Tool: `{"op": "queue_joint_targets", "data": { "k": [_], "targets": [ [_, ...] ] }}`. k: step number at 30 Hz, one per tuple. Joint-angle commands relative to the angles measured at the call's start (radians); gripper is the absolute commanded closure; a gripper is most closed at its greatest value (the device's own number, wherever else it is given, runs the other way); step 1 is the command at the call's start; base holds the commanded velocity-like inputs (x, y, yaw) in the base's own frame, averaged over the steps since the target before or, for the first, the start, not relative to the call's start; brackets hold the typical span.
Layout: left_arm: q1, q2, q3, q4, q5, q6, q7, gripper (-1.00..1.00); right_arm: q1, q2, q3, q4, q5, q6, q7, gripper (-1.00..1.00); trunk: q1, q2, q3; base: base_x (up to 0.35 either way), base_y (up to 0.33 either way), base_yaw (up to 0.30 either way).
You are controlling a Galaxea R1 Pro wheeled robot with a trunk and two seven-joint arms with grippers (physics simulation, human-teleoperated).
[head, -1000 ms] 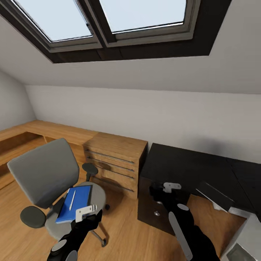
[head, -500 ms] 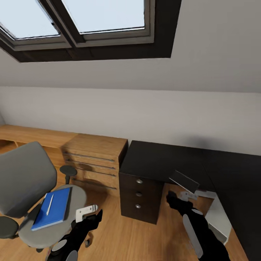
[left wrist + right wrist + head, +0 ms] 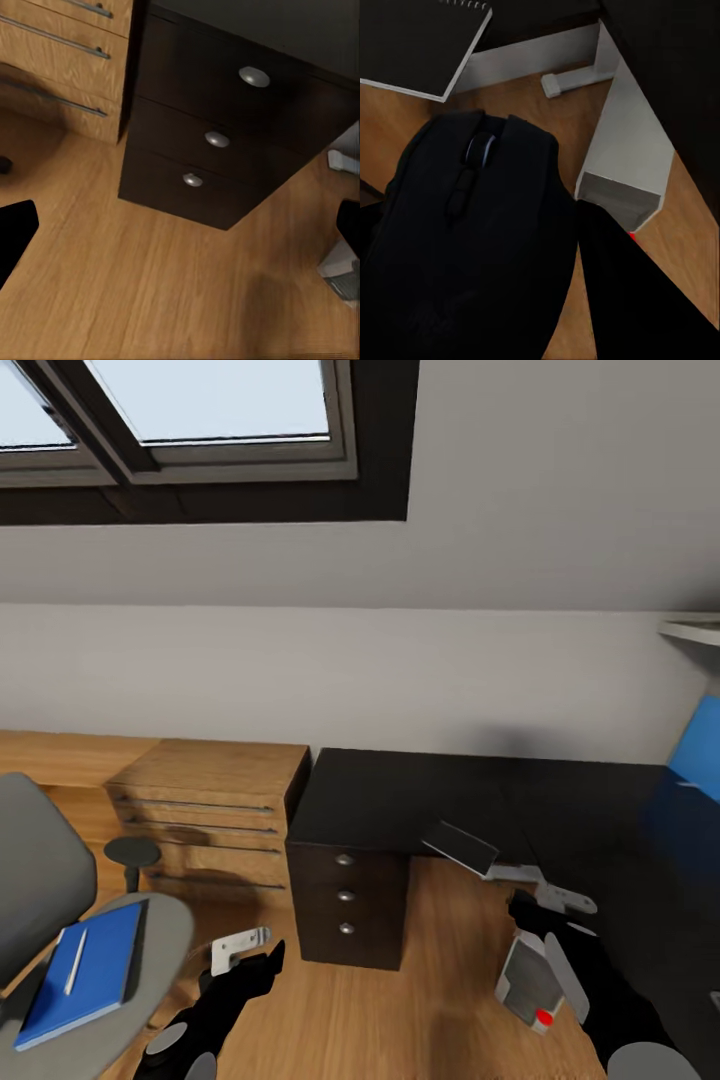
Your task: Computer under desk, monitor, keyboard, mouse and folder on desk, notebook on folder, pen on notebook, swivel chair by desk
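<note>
Sloped white walls and a dark-framed skylight (image 3: 200, 430) rise above a wood floor (image 3: 440, 960) where we see the long black L-shaped table (image 3: 420, 800), its three-drawer unit with round silver knobs (image 3: 345, 895) beside a light-wood chest with bar handles (image 3: 200, 810).

Our left arm reaches low and forward, its jaws (image 3: 240, 948) hanging over bare floor with the dark fingertips apart and nothing between them. Our right arm stretches out above the table's edge, its jaws (image 3: 560, 900) closed around the small rounded black mouse (image 3: 472, 225), whose scroll wheel points away from the wrist.

Just beyond it a thin dark grey notebook (image 3: 460, 847) sticks out tilted from the table edge. Below stands the silver-grey tower computer (image 3: 530, 985), its red light facing us. At far left, the grey swivel chair (image 3: 30, 880) carries the bright blue folder (image 3: 85, 970), long axis running away from us, with the white pen (image 3: 74, 962) lying along it.
</note>
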Motion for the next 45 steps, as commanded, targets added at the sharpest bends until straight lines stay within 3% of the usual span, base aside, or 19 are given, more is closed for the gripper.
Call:
{"op": "queue_joint_targets", "data": {
  "k": [1,18,22,28,45],
  "targets": [
    [-0.001,0.001,-0.003,-0.002,0.011,0.002,0.01,-1.0,-0.001,0.0,0.001,-0.002,-0.013,0.003,-0.003,1.0,0.0,-0.001,-0.001,0.0,0.0,-0.298],
    [-0.001,0.005,-0.042,-0.001,0.01,-0.001,0.029,-1.0,-0.001,0.001,-0.001,0.001,-0.013,0.0,-0.004,1.0,0.0,-0.001,-0.001,0.017,-0.022,-0.287],
    [-0.001,0.006,-0.042,0.0,0.011,-0.001,0.031,-1.0,0.0,0.003,0.001,-0.002,-0.009,0.0,-0.003,1.0,0.0,-0.001,-0.001,0.214,-0.226,-0.053],
    [-0.001,-0.013,-0.036,-0.008,0.007,-0.003,0.036,-1.0,-0.001,0.015,-0.001,-0.02,-0.005,-0.032,-0.013,1.0,0.0,-0.001,-0.001,0.0,0.0,0.0],
    [-0.001,-0.004,-0.041,-0.006,0.007,-0.005,0.038,-1.0,-0.002,0.004,-0.001,-0.017,-0.003,-0.106,-0.011,1.0,0.0,-0.001,-0.001,0.015,0.0,0.0]
  ]
}}
